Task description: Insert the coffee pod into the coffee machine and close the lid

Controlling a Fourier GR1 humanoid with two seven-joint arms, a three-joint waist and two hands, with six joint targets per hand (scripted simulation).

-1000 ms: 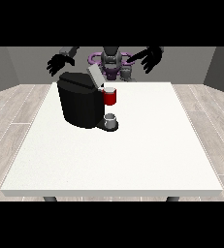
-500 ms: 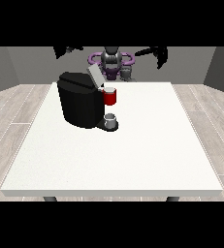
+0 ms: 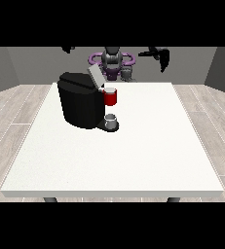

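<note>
Presently, on the white table [image 3: 133,160]: one black coffee machine [image 3: 80,104], standing in the left half of the tabletop toward the robot's edge, its grey lid [image 3: 95,76] raised and tilted back, leaving the top of the brewing head uncovered. At the machine's front, on the side facing the view's right, sits a red collar [image 3: 111,98] with a pale top; whether this pale top is the coffee pod itself already seated cannot be told, and no separate pod can be made out on the table. Directly beneath the red collar, on the machine's dark base, stands a small grey cup [image 3: 112,120]; its contents cannot be seen. Behind the machine, at the far edge of the table, the robot's torso [image 3: 112,62] shows grey with purple rings at the shoulders. The hand at the view's left [image 3: 68,48] is raised high, only a small dark part of it showing at the upper limit of the scene, well apart from the machine; how its fingers lie cannot be told. The hand at the view's right [image 3: 162,57] is also raised, well above and behind the table, its fingers hanging downward and loosely extended, holding nothing and touching nothing.
</note>
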